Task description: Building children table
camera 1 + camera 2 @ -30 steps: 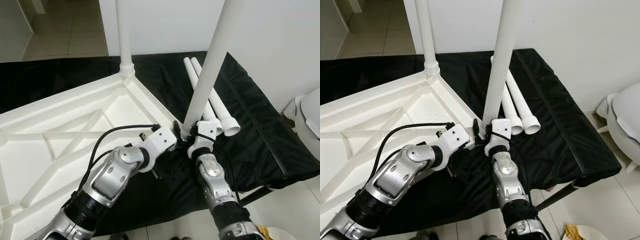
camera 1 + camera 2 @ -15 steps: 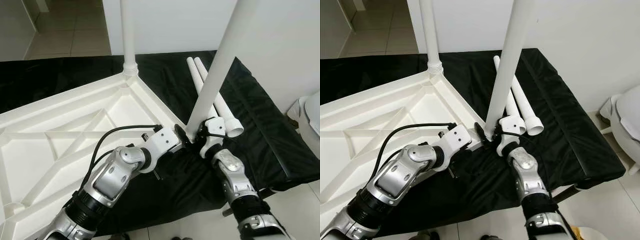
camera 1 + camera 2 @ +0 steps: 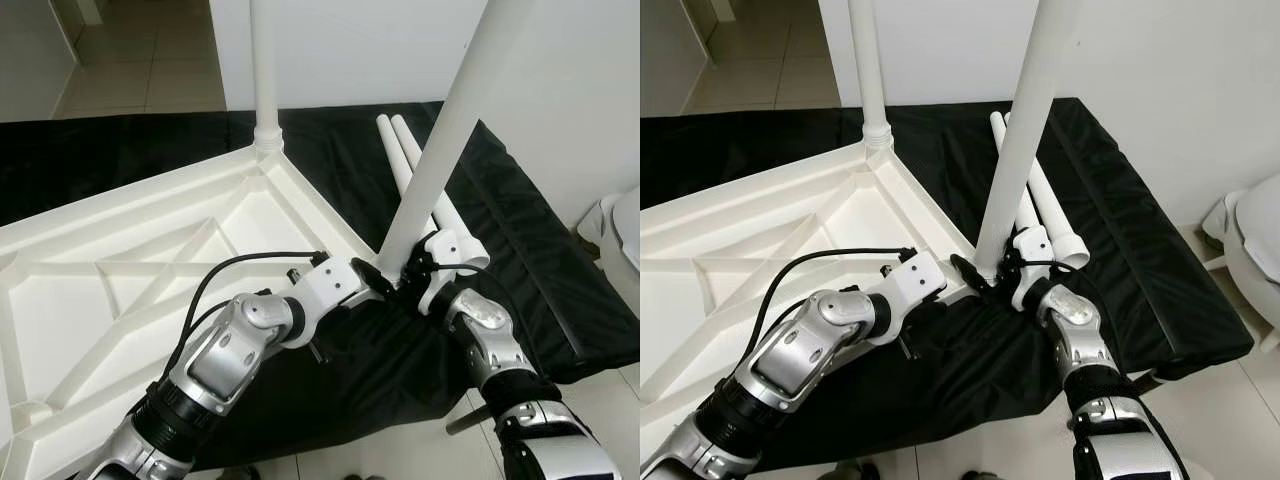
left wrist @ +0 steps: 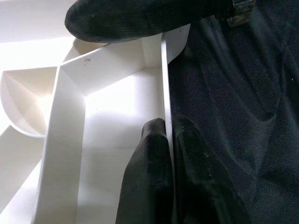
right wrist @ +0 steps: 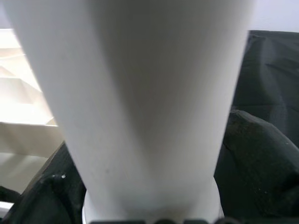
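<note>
The white tabletop [image 3: 150, 250] lies upside down on a black cloth-covered surface [image 3: 520, 260]. One white leg [image 3: 266, 70] stands upright in its far corner. A second leg [image 3: 445, 140] leans to the right, its base at the tabletop's near right corner. My right gripper [image 3: 415, 275] is shut on that base; in the right wrist view the leg [image 5: 140, 93] sits between the black fingers [image 5: 261, 163]. My left gripper [image 3: 370, 275] is shut on the tabletop's thin rim [image 4: 164, 84] beside that corner, a finger [image 4: 149, 186] on each side of it. Two loose legs [image 3: 1050, 210] lie behind.
A white wall rises right behind the black surface. A white rounded fixture [image 3: 625, 230] stands on the tiled floor at the right. The black surface's front right edge [image 3: 590, 350] drops off to the floor. A doorway opens at the far left [image 3: 120, 50].
My right forearm has swung out to the right while its gripper stayed at the leg's base, and the held leg leans a little more to the right. The camera has shifted slightly.
</note>
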Available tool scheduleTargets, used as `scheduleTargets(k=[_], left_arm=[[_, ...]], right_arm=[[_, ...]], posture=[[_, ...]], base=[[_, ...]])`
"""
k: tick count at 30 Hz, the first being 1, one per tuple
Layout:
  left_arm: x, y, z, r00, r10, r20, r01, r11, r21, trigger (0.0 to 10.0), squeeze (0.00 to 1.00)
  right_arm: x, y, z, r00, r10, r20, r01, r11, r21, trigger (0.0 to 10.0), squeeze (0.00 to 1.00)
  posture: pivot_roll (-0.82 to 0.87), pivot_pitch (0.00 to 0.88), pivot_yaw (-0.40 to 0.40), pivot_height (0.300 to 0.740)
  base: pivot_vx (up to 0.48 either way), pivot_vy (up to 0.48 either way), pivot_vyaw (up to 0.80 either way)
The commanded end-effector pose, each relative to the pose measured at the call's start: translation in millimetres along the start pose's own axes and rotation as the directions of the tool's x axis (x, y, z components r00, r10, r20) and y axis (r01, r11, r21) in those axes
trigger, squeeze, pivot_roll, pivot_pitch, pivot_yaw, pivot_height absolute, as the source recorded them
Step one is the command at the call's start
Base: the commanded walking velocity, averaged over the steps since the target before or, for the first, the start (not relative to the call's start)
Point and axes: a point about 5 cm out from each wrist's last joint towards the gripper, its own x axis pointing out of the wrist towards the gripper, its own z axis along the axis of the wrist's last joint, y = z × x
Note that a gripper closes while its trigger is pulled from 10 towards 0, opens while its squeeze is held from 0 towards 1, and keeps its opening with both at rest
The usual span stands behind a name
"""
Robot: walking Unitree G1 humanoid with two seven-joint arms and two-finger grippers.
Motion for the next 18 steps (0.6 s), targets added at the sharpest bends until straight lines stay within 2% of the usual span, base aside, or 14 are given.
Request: scheduleTargets(k=[1, 2, 11, 15, 18], left_arm=[[-4.9, 4.7, 16.2, 0.997, 0.024, 0.075, -0.028, 0.998, 0.05, 10.0, 0.0], [-4.7, 3.7, 16.3, 0.997, 0.021, 0.075, -0.025, 0.998, 0.052, 10.0, 0.0], [-3.2, 2.0, 16.8, 0.997, 0.012, 0.077, -0.017, 0.998, 0.058, 10.0, 0.0], [-1.8, 0.7, 17.3, 0.997, 0.008, 0.078, -0.013, 0.998, 0.061, 10.0, 0.0], [-1.0, -0.8, 17.8, 0.997, 0.004, 0.081, -0.009, 0.998, 0.061, 10.0, 0.0]], right_arm=[[-18.2, -6.0, -20.1, 0.995, -0.028, -0.1, 0.031, 0.999, 0.028, 8.4, 0.0], [-20.9, -7.6, -23.0, 0.994, -0.023, -0.11, 0.027, 0.999, 0.034, 0.0, 0.0], [-24.7, -3.6, -28.8, 0.993, -0.013, -0.116, 0.019, 0.998, 0.052, 0.0, 0.0], [-25.2, 2.2, -33.9, 0.993, -0.027, -0.113, 0.036, 0.996, 0.085, 0.0, 0.0], [-22.4, 6.1, -38.1, 0.986, -0.126, -0.112, 0.14, 0.982, 0.126, 0.0, 0.0]], posture=[[0.0, 0.099, -0.002, 0.74], [0.0, 0.098, -0.003, 0.74], [-0.01, 0.089, -0.007, 0.74], [-0.01, 0.082, -0.013, 0.74], [-0.02, 0.081, -0.02, 0.74]], base=[[0.0, 0.0, 0.0], [0.0, 0.0, 0.0], [0.0, 0.0, 0.0], [0.0, 0.0, 0.0], [0.0, 0.0, 0.0]])
